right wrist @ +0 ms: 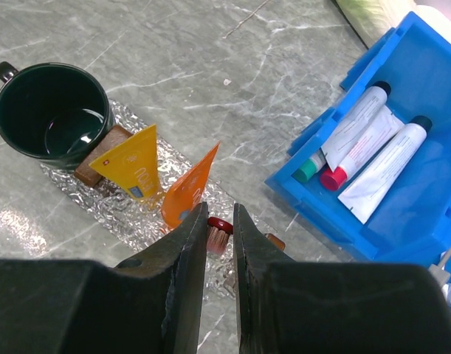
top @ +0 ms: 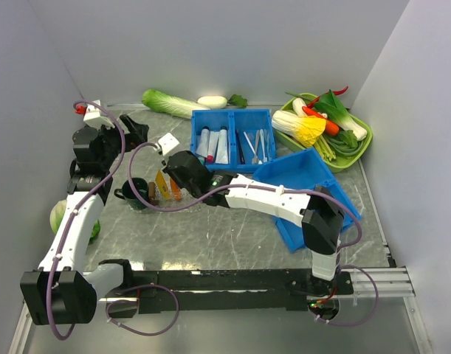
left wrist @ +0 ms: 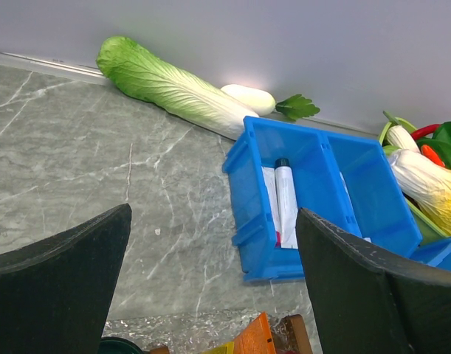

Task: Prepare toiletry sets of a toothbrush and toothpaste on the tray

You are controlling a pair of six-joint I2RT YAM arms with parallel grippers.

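Right gripper (right wrist: 220,212): mine, narrowed to a slit, tips pinching the dark red toothbrush (right wrist: 219,225) at lower centre of the wrist view.
Toothbrush: high over the frosted tray (right wrist: 59,193), just beside the orange toothpaste (right wrist: 187,193), so brush and tube pair as one set.
Yellow tube (right wrist: 133,168): tilted up, left of the orange one, near the green mug (right wrist: 52,114).
Left gripper (left wrist: 214,212): fingers spread wide, holding nothing, upper left in the overhead view; I judge it leaves room.
Supply: white tubes (right wrist: 391,166) in the blue bin (right wrist: 325,221) on the counter (right wrist: 173,66), right.
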